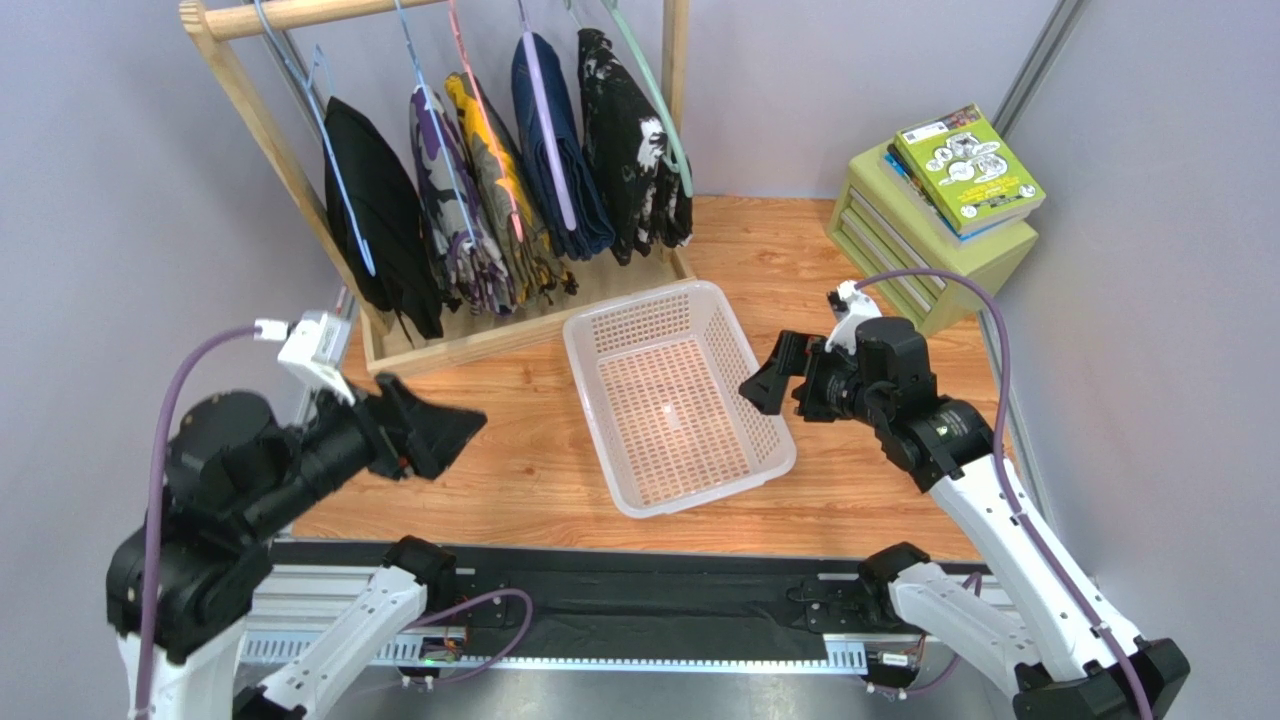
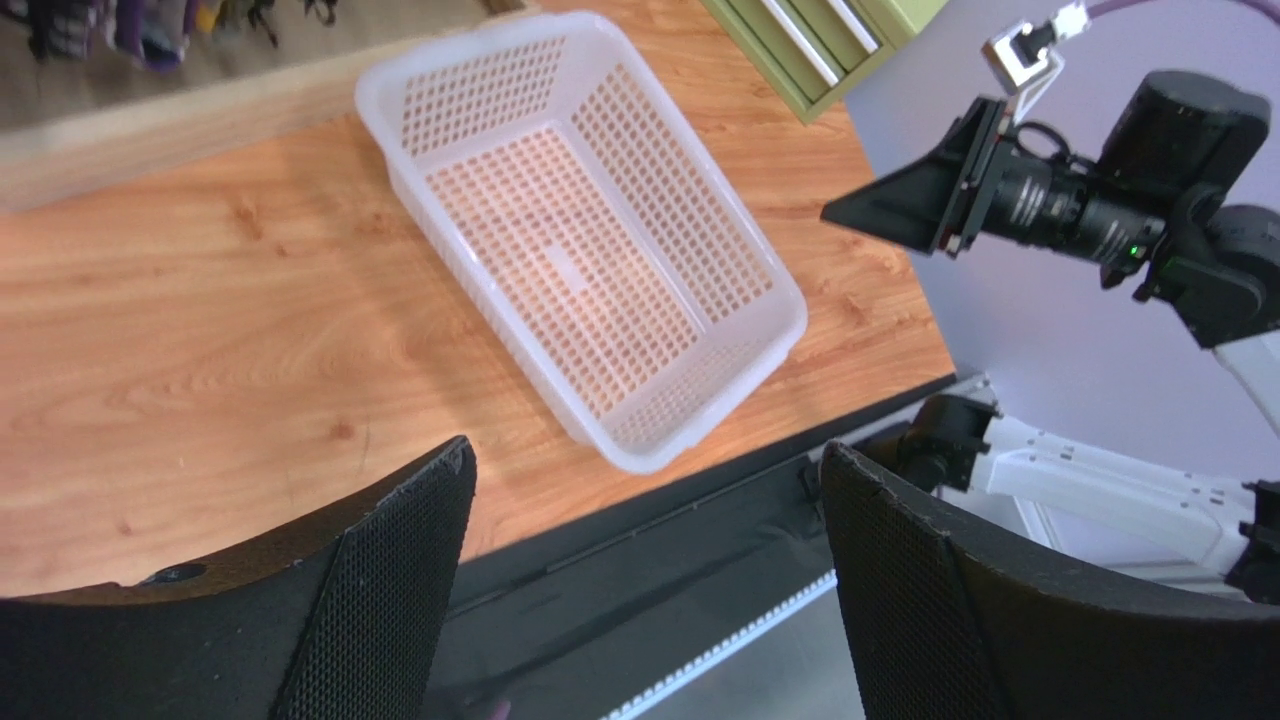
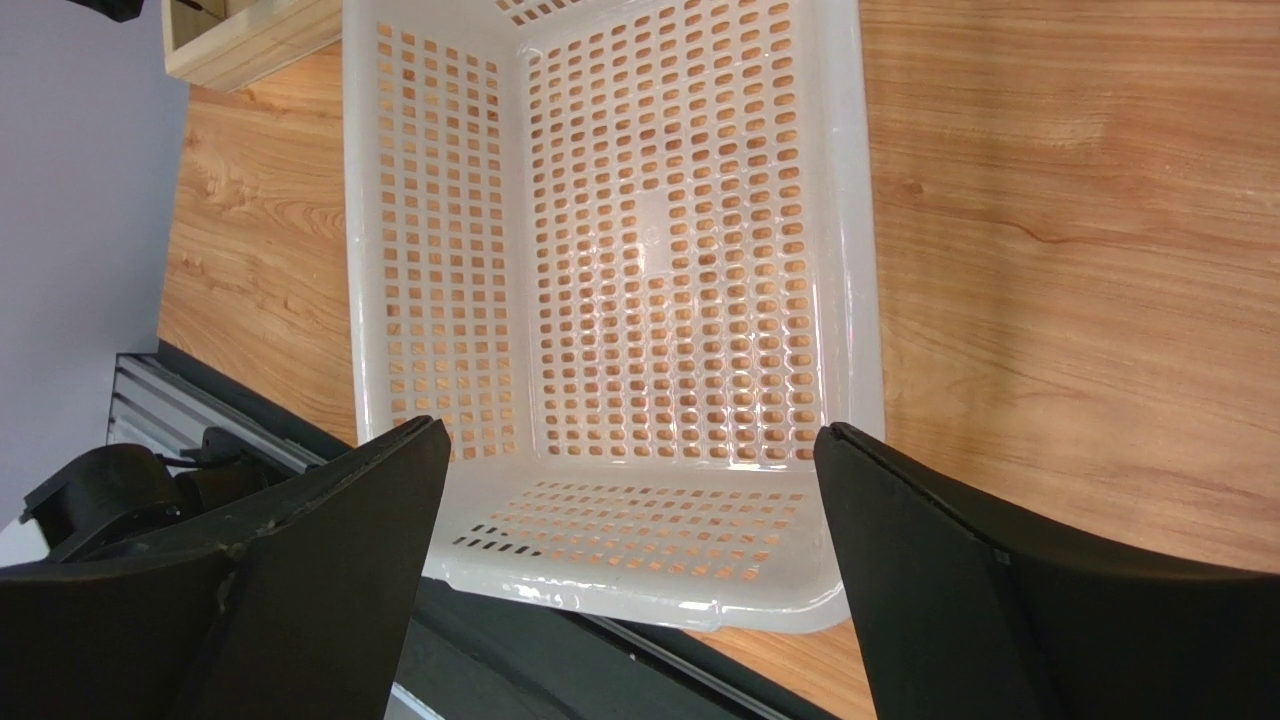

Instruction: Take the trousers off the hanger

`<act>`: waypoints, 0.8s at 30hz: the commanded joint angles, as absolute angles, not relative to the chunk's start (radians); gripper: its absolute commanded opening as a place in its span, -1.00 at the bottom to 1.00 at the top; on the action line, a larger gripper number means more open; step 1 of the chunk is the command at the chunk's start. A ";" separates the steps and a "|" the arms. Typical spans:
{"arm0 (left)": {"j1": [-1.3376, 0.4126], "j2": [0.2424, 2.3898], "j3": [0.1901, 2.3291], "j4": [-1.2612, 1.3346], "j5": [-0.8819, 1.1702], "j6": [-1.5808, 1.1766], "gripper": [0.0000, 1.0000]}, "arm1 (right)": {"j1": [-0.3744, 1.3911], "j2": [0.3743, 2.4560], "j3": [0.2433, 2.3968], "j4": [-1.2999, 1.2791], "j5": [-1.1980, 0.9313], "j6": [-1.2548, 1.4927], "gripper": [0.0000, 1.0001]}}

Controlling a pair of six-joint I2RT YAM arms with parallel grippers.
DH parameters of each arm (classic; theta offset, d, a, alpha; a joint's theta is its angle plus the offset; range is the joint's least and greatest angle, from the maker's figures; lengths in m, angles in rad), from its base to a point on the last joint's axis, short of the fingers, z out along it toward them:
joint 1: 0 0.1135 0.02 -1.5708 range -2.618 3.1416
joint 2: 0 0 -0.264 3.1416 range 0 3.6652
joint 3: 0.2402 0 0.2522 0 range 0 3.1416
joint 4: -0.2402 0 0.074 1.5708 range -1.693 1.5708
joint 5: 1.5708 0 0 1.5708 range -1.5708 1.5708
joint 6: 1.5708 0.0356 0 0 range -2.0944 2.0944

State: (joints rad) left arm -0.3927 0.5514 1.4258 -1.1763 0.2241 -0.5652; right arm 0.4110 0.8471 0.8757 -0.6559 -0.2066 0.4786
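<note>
The dark navy trousers [image 1: 559,143] hang folded over a thin lilac hanger [image 1: 544,128] on the wooden rack [image 1: 278,15] at the back, between a yellow patterned garment and a black-and-white blotched one. My left gripper [image 1: 451,428] is open and empty, high over the left side of the table; in its wrist view [image 2: 643,495] the jaws stand wide apart. My right gripper [image 1: 763,387] is open and empty by the right rim of the basket; in its wrist view [image 3: 631,495] the jaws stand wide apart over the basket's near end.
A white perforated basket [image 1: 751,453] lies empty mid-table, also in the left wrist view [image 2: 781,323] and the right wrist view [image 3: 849,225]. The rack holds a black garment [image 1: 376,210] and several patterned ones. A green drawer unit [image 1: 902,248] with books stands at the back right.
</note>
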 commanded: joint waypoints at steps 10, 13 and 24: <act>-0.394 1.109 1.837 -0.677 0.383 -0.529 0.61 | 0.416 0.874 1.020 -0.664 -0.253 0.385 1.00; -0.394 1.265 1.960 -0.586 0.475 -0.554 0.56 | 0.414 0.870 1.045 -0.686 -0.262 0.377 1.00; -0.354 1.549 2.260 -0.595 0.287 -0.445 0.54 | 0.413 0.825 1.074 -0.776 -0.273 0.348 1.00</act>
